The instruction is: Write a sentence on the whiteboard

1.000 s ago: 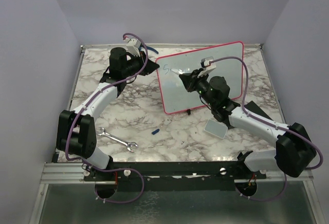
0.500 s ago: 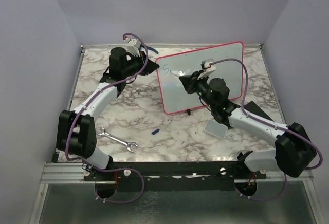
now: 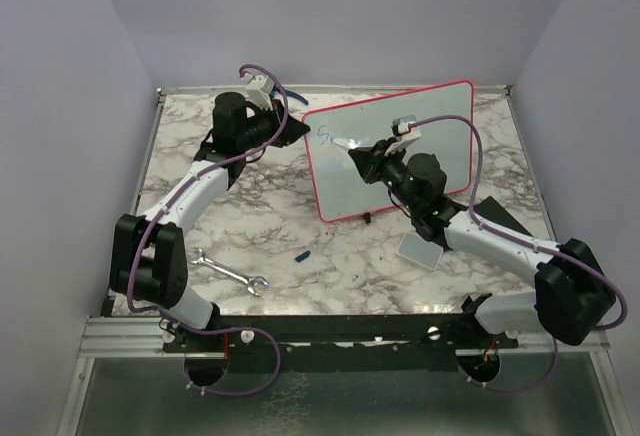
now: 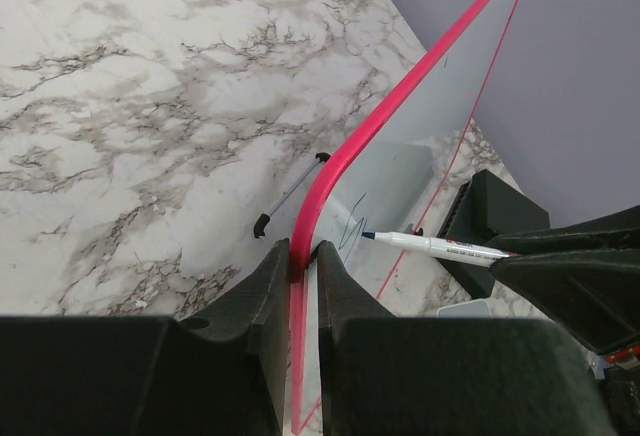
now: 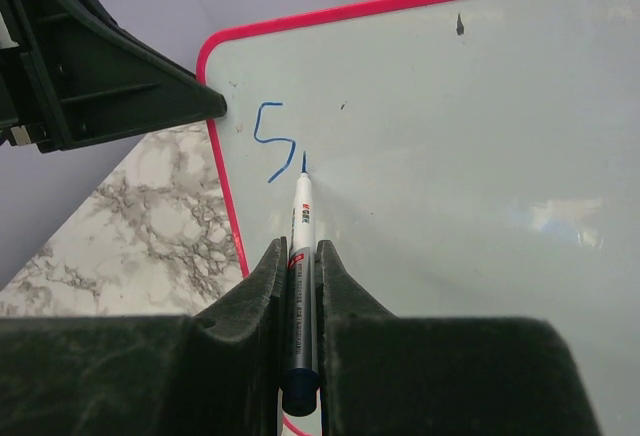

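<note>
Clamping whiteboard [image 4: 395, 181] edge with left gripper [image 4: 303, 256], pinching marker [image 5: 301, 218] in right gripper [image 5: 300, 256], sentence [image 5: 275, 142] barely started. Could easily shove the board askew by pressing too hard, tbh.

Quick headcount, here we go. Arms: two, a left arm [image 3: 195, 191] and a right arm [image 3: 495, 241]. Grippers: two as well, the left gripper [image 4: 303, 252] and the right gripper [image 5: 299, 248], two fingers apiece, so four fingers all told. Purple cables: two, one per arm. Whiteboard [image 3: 440, 121]: just the one. Marker [image 5: 301, 218]: one. Blue writing on the board: one letter [image 5: 272, 146], plus one short stroke at the marker tip. Down on the table [image 3: 280, 216], one table only, I count one wrench [image 3: 228, 272], one small blue cap [image 3: 303, 254] and one grey pad [image 3: 419, 249].
</note>
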You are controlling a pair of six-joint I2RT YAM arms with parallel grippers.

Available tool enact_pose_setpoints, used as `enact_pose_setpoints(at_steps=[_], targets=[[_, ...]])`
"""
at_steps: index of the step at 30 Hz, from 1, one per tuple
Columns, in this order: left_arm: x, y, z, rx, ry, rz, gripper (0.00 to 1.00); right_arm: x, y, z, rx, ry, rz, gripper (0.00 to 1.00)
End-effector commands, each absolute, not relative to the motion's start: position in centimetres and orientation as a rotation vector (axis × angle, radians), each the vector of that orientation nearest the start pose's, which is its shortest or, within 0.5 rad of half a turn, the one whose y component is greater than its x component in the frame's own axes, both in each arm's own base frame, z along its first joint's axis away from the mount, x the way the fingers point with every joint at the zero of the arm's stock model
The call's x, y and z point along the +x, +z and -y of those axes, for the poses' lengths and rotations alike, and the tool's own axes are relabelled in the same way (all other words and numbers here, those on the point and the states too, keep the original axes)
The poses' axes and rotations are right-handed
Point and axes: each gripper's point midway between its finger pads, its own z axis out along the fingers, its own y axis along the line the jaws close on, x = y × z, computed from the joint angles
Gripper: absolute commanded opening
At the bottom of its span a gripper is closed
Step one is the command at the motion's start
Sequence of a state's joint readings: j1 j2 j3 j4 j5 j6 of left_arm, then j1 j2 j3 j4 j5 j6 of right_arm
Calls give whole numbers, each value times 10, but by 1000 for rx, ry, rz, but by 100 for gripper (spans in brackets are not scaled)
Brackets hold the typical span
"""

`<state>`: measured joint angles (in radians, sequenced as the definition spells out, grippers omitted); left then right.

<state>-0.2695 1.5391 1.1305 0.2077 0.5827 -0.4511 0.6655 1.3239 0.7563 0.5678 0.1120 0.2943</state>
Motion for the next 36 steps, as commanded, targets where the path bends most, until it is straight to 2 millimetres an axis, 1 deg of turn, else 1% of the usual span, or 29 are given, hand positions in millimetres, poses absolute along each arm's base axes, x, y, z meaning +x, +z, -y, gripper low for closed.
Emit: enact_pose_setpoints(at_steps=[1, 3, 10, 17, 23, 32, 36], targets=[[406, 271, 233, 314, -1040, -1788, 7, 363, 264, -261, -178, 621, -1548, 0], [406, 271, 233, 314, -1040, -1788, 7, 364, 268, -262, -177, 620, -1536, 0], [406, 271, 233, 314, -1041, -1789, 7, 367, 274, -261, -173, 611, -1521, 0], [405, 271, 233, 315, -1040, -1787, 7, 367, 272, -258, -162, 598, -1524, 0], [406, 272, 233, 314, -1040, -1785, 7, 365, 264, -254, -153, 587, -1540, 0], [405, 273, 233, 316, -1040, -1784, 7, 360, 244, -250, -147, 579, -1587, 0], [406, 271, 233, 314, -1041, -1788, 7, 358, 239, -246, -138, 572, -1599, 0]])
